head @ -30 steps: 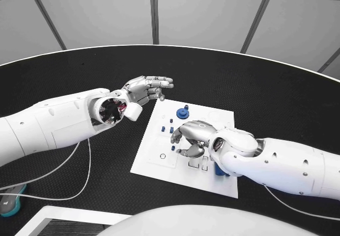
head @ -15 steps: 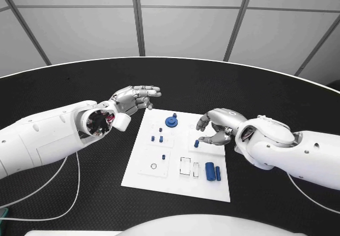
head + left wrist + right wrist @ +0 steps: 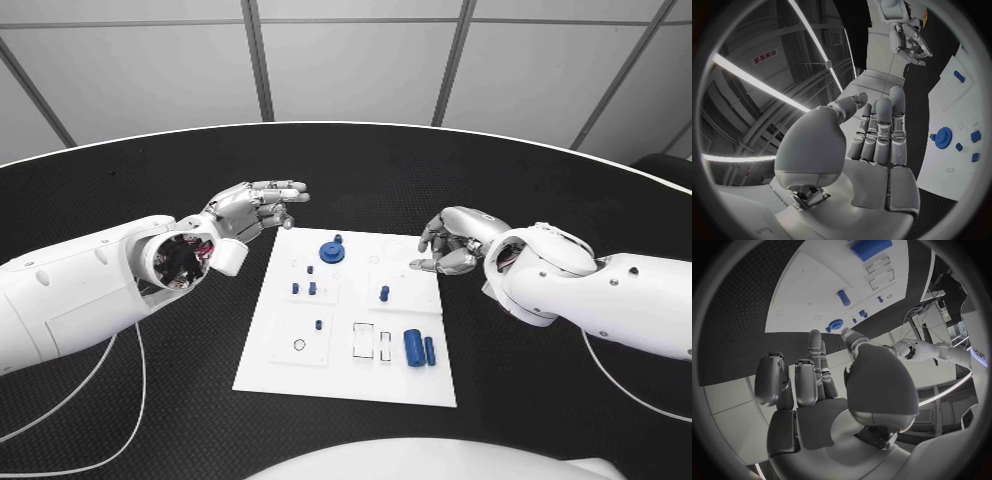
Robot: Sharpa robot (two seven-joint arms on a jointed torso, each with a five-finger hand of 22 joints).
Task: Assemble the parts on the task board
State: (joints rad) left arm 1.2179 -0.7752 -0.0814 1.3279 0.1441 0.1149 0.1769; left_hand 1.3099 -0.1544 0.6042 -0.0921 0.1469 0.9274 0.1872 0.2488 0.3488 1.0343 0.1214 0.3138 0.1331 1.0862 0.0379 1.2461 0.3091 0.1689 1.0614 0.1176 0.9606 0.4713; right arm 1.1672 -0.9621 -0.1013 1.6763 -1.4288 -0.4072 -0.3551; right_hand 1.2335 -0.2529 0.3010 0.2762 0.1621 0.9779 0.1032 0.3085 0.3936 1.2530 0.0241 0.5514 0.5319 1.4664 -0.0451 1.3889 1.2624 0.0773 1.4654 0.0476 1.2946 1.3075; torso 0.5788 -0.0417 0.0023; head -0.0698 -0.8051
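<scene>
Several blue parts sit on the task board (image 3: 281,345), which lies in the middle of the tabletop (image 3: 548,200); you have none in hand.

- Round geared part (image 3: 332,251): at the board's far edge, seemingly seated on its post.
- Small pegs (image 3: 303,288): a cluster standing on the left half; one more small peg (image 3: 317,324) nearer you.
- Short cylinder (image 3: 384,293): mid-board; you cannot tell whether it is seated or loose.
- Two longer blue pieces (image 3: 420,347): side by side near the right edge, beside open rectangular slots (image 3: 372,340), so probably not yet placed.
- Left hand (image 3: 254,210): off the board's far-left corner, fingers loosely extended, holding nothing.
- Right hand (image 3: 451,243): just off the far-right corner, fingers curled inward, nothing visible in them.

Judgement: partly assembled; slots and a round hole (image 3: 299,345) appear unfilled.
</scene>
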